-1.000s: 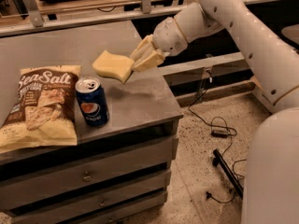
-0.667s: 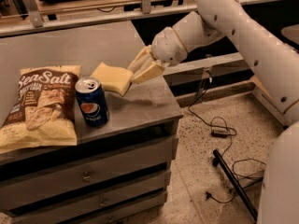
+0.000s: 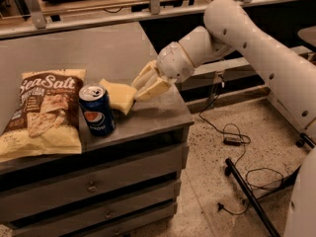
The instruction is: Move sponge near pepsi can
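The pale-yellow sponge rests low over the grey cabinet top, just right of and behind the pepsi can. The can is dark blue with a silver top and stands upright near the cabinet's front edge. My gripper comes in from the right on the white arm. Its cream fingers are opening at the sponge's right end. The sponge's left end nearly touches the can.
A large yellow-and-brown Sea Salt chip bag lies left of the can. The cabinet has drawers below. Black cables and a dark rod lie on the speckled floor to the right. A shelf rail runs behind.
My gripper has carried the sponge down and to the left, from above the cabinet's right part to low beside the can.
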Robot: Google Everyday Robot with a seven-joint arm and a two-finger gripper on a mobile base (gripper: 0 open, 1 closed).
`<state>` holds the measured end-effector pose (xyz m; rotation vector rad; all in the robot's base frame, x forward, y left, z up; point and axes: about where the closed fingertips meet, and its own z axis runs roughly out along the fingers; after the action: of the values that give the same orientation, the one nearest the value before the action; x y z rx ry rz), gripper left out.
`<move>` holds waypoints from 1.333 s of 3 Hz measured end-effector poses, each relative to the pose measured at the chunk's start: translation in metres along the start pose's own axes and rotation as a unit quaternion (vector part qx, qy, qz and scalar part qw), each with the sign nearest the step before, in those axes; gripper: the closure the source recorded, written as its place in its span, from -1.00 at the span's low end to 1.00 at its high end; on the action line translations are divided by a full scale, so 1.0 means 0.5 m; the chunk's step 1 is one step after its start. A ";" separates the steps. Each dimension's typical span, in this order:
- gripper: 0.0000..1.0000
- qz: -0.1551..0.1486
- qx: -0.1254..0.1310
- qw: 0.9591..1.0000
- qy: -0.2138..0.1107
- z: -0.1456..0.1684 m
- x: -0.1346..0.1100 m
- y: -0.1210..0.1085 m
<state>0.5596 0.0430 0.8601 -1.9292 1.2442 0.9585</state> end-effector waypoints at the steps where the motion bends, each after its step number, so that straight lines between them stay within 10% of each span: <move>1: -0.23 0.000 -0.001 1.000 -0.001 0.004 0.000 0.000; 2: -0.86 0.000 -0.003 1.000 -0.002 0.009 -0.001 -0.001; 4: -1.00 -0.011 0.020 1.000 0.000 -0.029 -0.018 -0.001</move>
<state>0.5609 0.0355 0.8753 -1.9071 1.2314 0.9167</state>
